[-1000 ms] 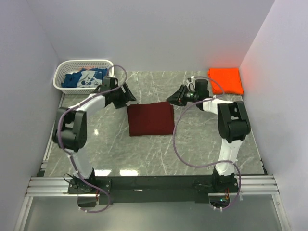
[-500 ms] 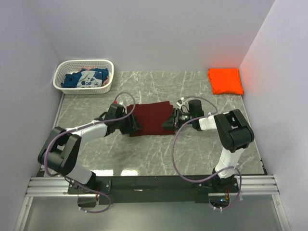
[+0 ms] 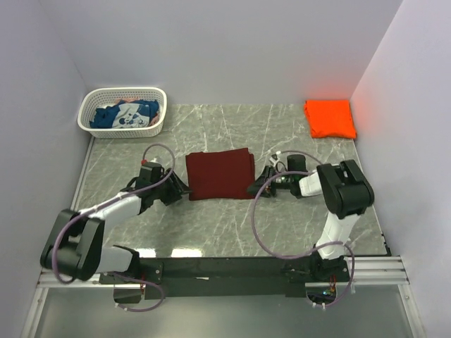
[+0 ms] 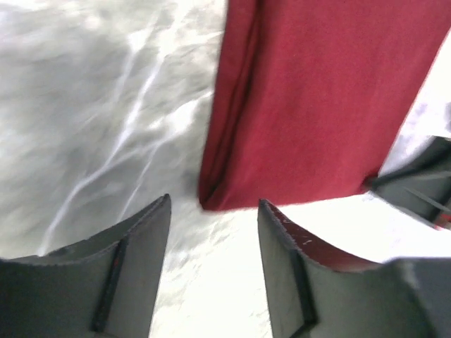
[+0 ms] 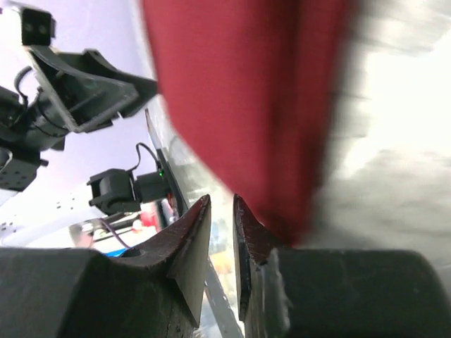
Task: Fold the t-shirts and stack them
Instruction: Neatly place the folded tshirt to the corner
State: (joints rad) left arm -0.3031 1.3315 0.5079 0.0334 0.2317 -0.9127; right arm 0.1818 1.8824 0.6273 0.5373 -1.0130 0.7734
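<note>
The dark maroon t-shirt lies folded flat as a rectangle in the middle of the table. My left gripper sits low beside its near left corner, open, with the cloth corner just beyond the fingertips and nothing between them. My right gripper sits low at the near right corner, its jaws a narrow gap apart and empty, the maroon cloth lying alongside one finger. The bright orange t-shirt rests folded at the far right corner. The blue printed t-shirt is crumpled in the basket.
A white lattice basket stands at the far left corner. Walls close in the table on the left, back and right. Purple cables loop from both arms over the marble top.
Both arms swung from the shirt's far edge down to its near corners, then drew slightly outward off the cloth. The maroon shirt lies in the same spot.
</note>
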